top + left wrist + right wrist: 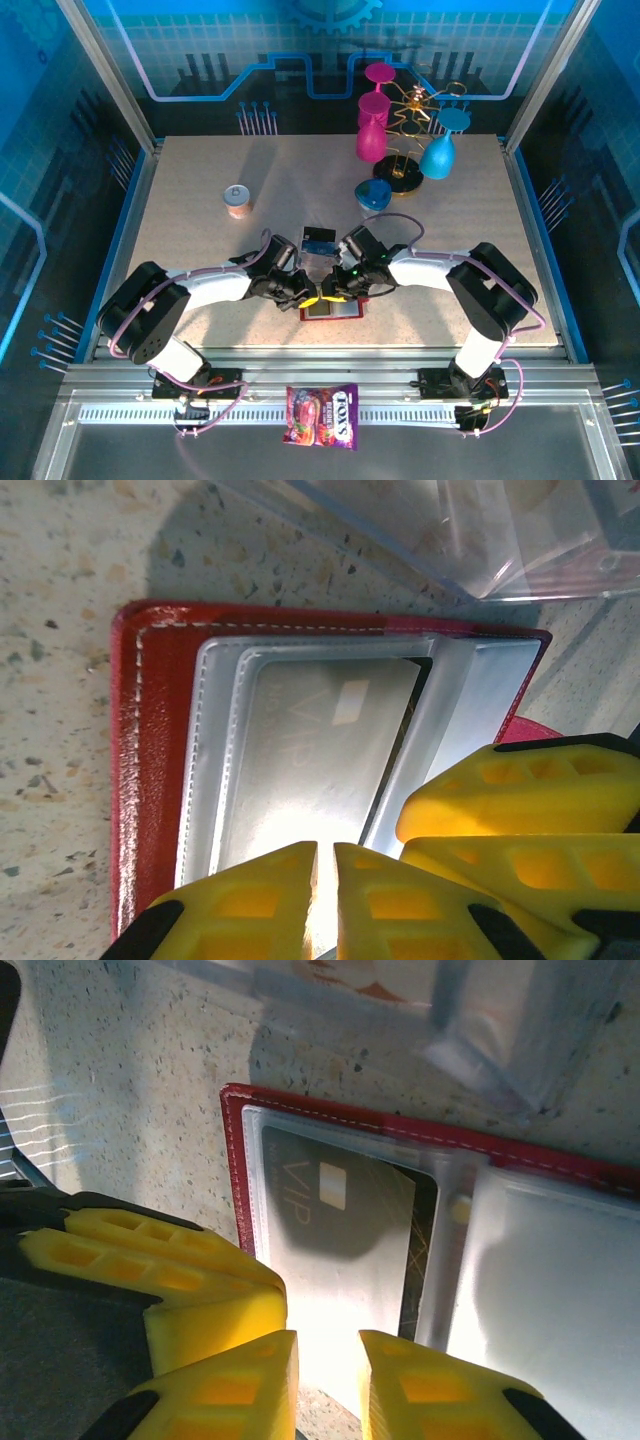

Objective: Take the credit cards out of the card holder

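card holder (336,312) open on table (200,250), near centre | left gripper (325,868) jaws slightly apart over it | right gripper (327,1352) jaws slightly apart astride credit card (350,1230) edge, grip unclear | acrylic tray (470,540) crowds far edge

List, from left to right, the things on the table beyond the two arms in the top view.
First the small round can → clear tray → pink glass → blue glass.
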Controlling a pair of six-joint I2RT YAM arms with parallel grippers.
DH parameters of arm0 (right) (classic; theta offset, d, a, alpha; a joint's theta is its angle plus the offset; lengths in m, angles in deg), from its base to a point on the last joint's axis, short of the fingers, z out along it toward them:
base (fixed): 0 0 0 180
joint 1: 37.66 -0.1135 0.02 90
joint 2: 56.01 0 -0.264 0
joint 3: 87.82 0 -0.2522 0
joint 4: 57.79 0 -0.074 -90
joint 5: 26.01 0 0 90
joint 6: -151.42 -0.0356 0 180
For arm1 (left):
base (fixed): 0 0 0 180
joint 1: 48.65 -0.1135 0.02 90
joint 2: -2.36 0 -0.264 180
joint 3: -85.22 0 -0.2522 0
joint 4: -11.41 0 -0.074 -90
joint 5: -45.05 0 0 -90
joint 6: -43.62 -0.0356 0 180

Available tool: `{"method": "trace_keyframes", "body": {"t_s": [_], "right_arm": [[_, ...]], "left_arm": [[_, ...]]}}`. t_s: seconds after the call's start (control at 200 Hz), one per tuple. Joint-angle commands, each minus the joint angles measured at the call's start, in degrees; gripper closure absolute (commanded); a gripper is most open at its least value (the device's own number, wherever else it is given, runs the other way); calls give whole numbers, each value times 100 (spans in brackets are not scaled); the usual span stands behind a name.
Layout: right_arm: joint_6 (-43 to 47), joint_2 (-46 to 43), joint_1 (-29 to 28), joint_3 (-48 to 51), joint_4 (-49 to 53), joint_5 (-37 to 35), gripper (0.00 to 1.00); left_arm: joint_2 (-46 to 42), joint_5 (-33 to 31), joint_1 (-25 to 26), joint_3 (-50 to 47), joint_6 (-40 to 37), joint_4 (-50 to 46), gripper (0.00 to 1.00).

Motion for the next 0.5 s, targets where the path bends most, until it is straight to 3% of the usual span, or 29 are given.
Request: {"method": "trace_keyframes", "body": {"t_s": [0.0,0.495], "right_arm": [[7,107,-86,-96,47,31,76],[72,213,-96,-92,168,-43,71]], "left_arm": [[2,-1,-54,-56,-51,-66,87],[4,1,-65,-46,-62,-87,87]]}}
